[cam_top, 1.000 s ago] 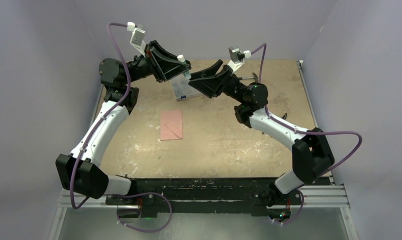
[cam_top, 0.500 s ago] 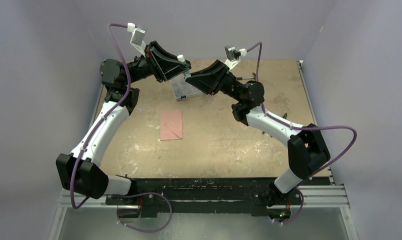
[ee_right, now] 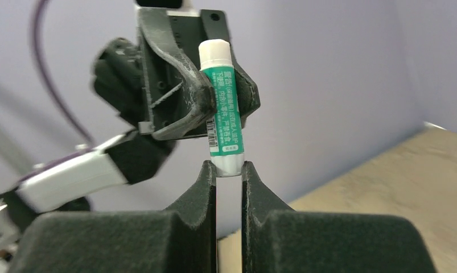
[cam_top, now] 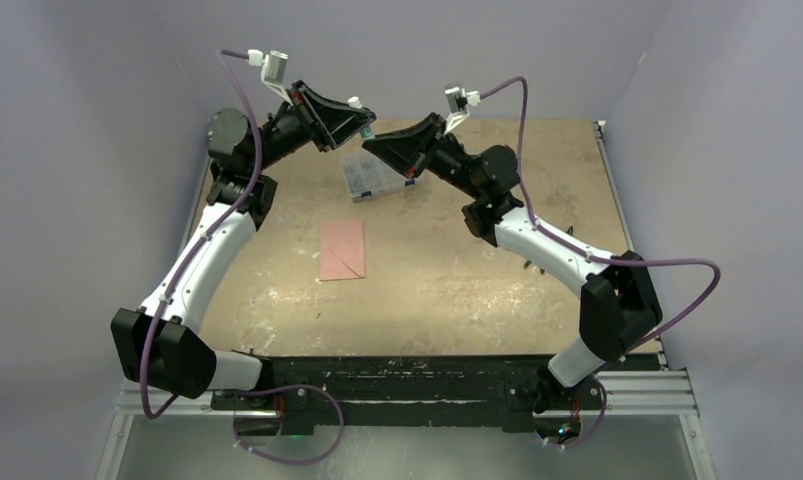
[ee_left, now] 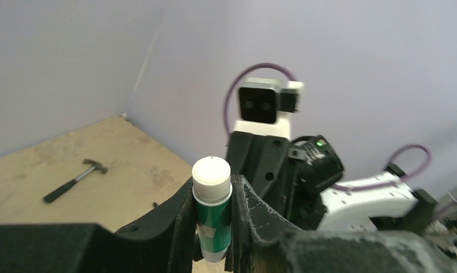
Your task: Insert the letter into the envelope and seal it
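The salmon-pink envelope (cam_top: 342, 250) lies flat on the table's middle, diagonal seams showing. The letter is not in view. Both arms are raised above the far part of the table and meet at a green glue stick (ee_left: 212, 211) with a white cap. My left gripper (ee_left: 211, 190) is shut on the stick's green body. My right gripper (ee_right: 229, 168) has its fingertips pinched on the stick's grey lower end (ee_right: 228, 164). In the top view the left gripper (cam_top: 363, 127) and right gripper (cam_top: 370, 143) almost touch.
A clear compartment box (cam_top: 374, 176) sits on the table under the two grippers. A hammer (ee_left: 75, 181) lies on the far right part of the board. Purple walls close off the back and both sides.
My right gripper has moved to the glue stick and closed on its lower end. The left gripper has moved slightly toward the far side, uncovering the clear box.
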Action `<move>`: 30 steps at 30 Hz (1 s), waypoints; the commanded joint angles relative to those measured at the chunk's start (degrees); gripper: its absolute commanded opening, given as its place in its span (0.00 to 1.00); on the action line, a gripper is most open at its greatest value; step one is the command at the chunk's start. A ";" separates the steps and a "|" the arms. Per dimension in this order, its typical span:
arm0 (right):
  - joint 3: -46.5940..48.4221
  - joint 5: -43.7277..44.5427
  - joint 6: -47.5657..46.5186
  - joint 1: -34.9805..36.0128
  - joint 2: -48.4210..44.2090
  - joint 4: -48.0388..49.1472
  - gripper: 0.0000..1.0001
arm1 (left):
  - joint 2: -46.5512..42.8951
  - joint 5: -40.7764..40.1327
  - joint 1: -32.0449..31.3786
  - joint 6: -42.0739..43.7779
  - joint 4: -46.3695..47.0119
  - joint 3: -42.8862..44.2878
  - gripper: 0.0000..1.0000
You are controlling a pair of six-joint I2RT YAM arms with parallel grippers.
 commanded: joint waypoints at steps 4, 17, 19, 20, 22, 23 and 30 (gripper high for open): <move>6.86 23.32 -27.79 0.74 -1.19 -26.58 0.00 | -0.71 -14.08 -0.51 6.34 -20.11 -3.75 0.00; 13.29 67.50 -60.90 10.22 5.30 -33.63 0.02 | 1.21 -18.14 -0.42 1.52 -32.33 -1.38 0.00; 12.30 73.78 -64.76 11.85 5.17 -29.92 0.00 | 1.21 -17.93 -0.35 0.70 -32.13 -0.94 0.00; 11.70 76.43 -66.60 12.43 5.01 -27.90 0.00 | 1.15 -17.56 -0.29 0.22 -31.55 -0.85 0.00; 11.01 78.49 -68.56 13.05 4.19 -26.24 0.00 | 0.56 -16.60 -0.25 0.03 -28.15 -1.06 0.00; 11.03 76.48 -68.15 13.07 3.49 -27.31 0.01 | 0.07 -16.15 -0.24 0.39 -26.42 -1.39 0.00; 10.73 26.45 -54.22 9.59 -5.95 -45.21 0.68 | -2.08 -12.92 0.22 9.83 -22.68 -1.26 0.00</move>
